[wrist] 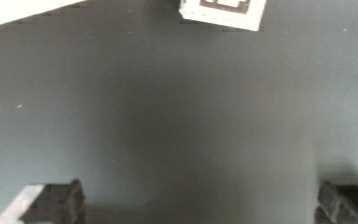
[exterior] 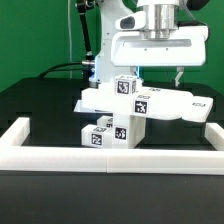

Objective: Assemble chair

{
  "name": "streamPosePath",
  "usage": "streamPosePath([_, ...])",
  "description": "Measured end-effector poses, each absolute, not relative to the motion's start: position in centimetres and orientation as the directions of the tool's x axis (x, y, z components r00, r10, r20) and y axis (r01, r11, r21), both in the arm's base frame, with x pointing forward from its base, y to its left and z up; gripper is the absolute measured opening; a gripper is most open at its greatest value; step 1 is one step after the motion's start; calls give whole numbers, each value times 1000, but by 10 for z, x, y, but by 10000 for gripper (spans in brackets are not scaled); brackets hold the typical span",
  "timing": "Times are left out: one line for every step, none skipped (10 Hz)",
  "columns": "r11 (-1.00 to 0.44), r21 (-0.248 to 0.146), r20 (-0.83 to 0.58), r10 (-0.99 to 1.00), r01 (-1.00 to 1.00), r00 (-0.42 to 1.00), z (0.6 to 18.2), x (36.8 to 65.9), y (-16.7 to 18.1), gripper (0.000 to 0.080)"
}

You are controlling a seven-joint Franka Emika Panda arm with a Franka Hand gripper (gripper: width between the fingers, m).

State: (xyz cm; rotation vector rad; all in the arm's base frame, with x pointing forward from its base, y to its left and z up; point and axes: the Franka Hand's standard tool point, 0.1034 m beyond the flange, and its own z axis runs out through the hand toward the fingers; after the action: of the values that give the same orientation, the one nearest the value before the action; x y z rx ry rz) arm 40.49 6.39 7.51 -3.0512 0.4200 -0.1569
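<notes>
1. Border rail (exterior: pixel 110 155): a long low white rail runs across the near edge of the black table (exterior: pixel 40 105), with a short return at the exterior view's left and another at the exterior view's right.
2. Chair parts (exterior: pixel 135 105): matte white blocky pieces are clustered at the table's middle, just behind the rail. A small tagged block (exterior: pixel 97 136) sits lowest, toward the exterior view's left. Stacked tagged blocks rise beside it. A flat slab (exterior: pixel 180 105) reaches from the stack toward the exterior view's right.
3. Tags: black-and-white squares show on the near faces of the blocks. Their patterns are too small to read.
4. Gripper (exterior: pixel 158 72): it hangs behind the cluster, on the white arm (exterior: pixel 150 30). The jaws are spread wide, released, with nothing between them. I cannot tell whether any fingertip touches the slab.
5. Wrist view: two dark fingertips (wrist: pixel 51 203) stand far apart at the frame's edge, with bare dark table between them. One white tagged corner (wrist: pixel 226 10) shows at the opposite edge, well apart from the fingers.
</notes>
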Motion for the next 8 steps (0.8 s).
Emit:
streamPosePath([-961,-70,96,-275,-269,957,72,398,72,649])
streamPosePath([-961,-70,91,-272,-266,958,70,393,80,649])
streamPosePath([-963,-71,90,-264,-258,960,71,393,86,649])
streamPosePath([-964,-71,92,-262,-256,961,71,394,83,649])
streamPosePath([-964,-71,92,-263,-257,961,71,394,83,649])
streamPosePath([-964,-71,91,-262,-257,961,71,393,83,649])
streamPosePath([-964,-70,90,-263,-257,961,70,393,83,649])
streamPosePath([-959,-63,82,-281,-276,956,64,390,82,649])
